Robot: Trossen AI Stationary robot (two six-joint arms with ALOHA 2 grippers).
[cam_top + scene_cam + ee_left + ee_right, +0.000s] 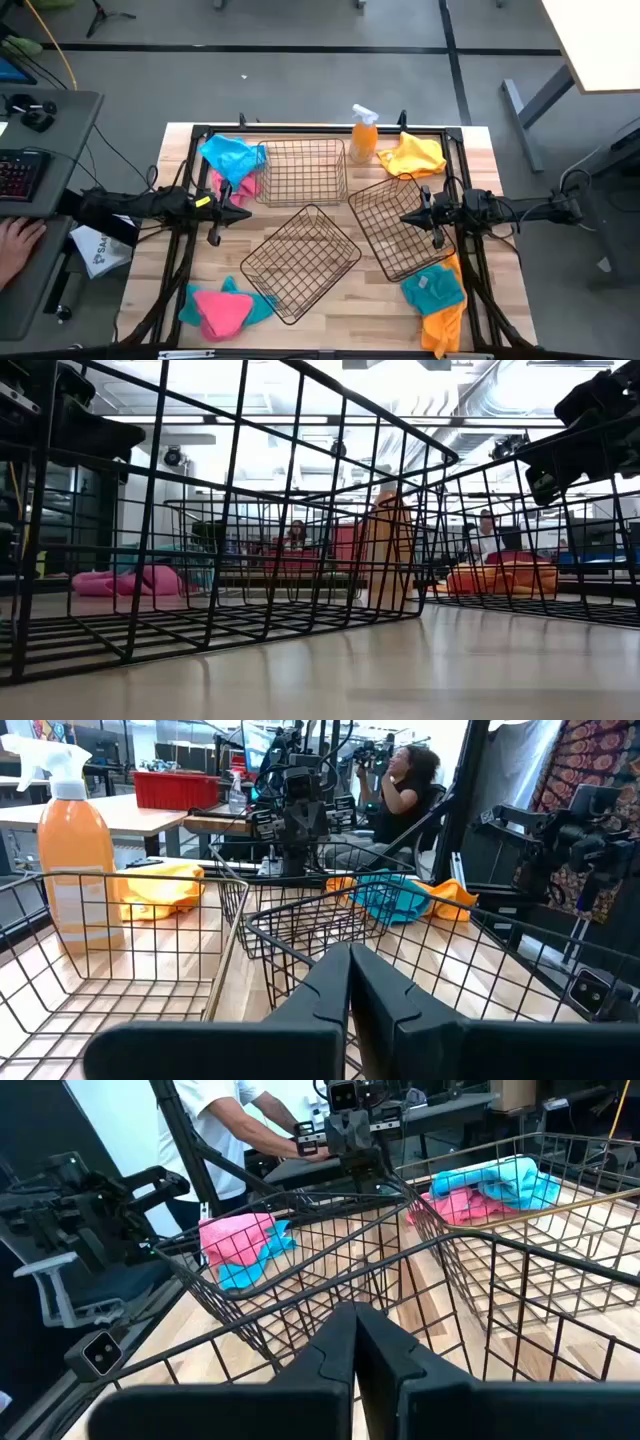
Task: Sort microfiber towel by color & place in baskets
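Three dark wire baskets stand on the wooden table: one at the far middle [300, 170], one turned askew in the centre [300, 262], one on the right [398, 228]. Towels lie in four heaps on the table: teal over pink at far left [232, 160], yellow at far right [412, 155], pink on teal at near left [222, 308], teal on orange at near right [437, 295]. My left gripper [240, 213] hovers shut, left of the centre basket. My right gripper [408, 217] hovers shut over the right basket. Both fingertip pairs show closed in the wrist views [350, 985] [355, 1342].
An orange spray bottle with a white trigger [364, 135] stands at the far edge between the far basket and the yellow towel. Black frame rails [190, 150] run along the table's sides. A hand rests at a desk with a keyboard [20, 175], left of the table.
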